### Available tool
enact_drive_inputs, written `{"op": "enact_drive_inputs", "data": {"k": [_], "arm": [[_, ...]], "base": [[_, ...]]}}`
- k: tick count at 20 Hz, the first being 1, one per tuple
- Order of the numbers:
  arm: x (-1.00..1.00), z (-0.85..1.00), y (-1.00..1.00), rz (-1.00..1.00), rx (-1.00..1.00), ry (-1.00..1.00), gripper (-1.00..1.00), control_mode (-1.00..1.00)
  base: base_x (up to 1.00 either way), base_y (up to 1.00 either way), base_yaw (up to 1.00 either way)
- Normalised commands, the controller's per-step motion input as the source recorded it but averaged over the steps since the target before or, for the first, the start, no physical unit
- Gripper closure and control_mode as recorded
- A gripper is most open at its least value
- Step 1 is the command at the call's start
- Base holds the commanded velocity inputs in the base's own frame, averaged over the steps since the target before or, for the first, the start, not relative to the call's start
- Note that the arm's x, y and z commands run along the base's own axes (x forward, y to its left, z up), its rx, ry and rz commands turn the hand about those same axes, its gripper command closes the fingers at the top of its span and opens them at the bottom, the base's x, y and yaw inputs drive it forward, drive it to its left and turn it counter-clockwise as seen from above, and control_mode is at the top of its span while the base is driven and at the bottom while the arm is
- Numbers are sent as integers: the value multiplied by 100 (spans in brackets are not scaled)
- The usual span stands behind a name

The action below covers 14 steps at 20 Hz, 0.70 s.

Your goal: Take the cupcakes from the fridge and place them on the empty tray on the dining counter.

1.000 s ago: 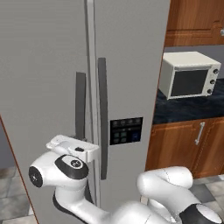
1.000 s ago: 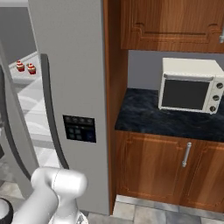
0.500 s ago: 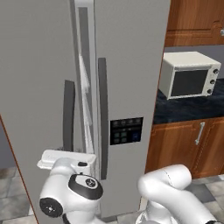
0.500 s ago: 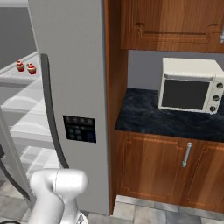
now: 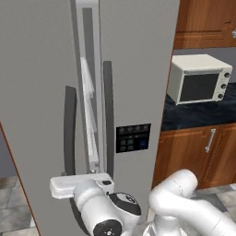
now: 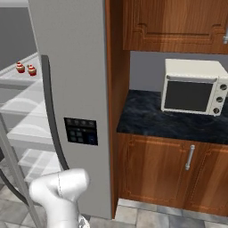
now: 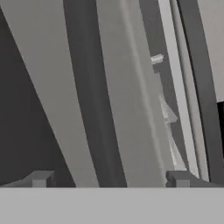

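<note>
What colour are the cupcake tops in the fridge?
Red and white; the cupcakes show best in the right base view.

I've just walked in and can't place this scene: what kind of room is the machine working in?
A kitchen, by the look of it: a tall grey fridge with one door ajar, a white toaster oven on a dark stone counter, and wooden cabinets.

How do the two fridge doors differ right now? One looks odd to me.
The left door is swung partly open, leaving a gap that shows white shelves, while the right door sits shut. The right door carries a dark dispenser panel; the left door is plain. The left door's handle starts lower than the right door's handle in the left base view. Both are light grey with long dark vertical handles.
</note>
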Motion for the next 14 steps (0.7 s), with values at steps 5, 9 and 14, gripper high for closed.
{"op": "enact_drive_inputs", "data": {"k": [5,9,14], "arm": [[-100,31,-11,32,20,10,-100,-100],[-54,71,-65,20,29,12,-100,-100],[4,61,-82,14,32,25,-100,-100]], "base": [[0,0,0],[0,0,0],[0,0,0]]}}
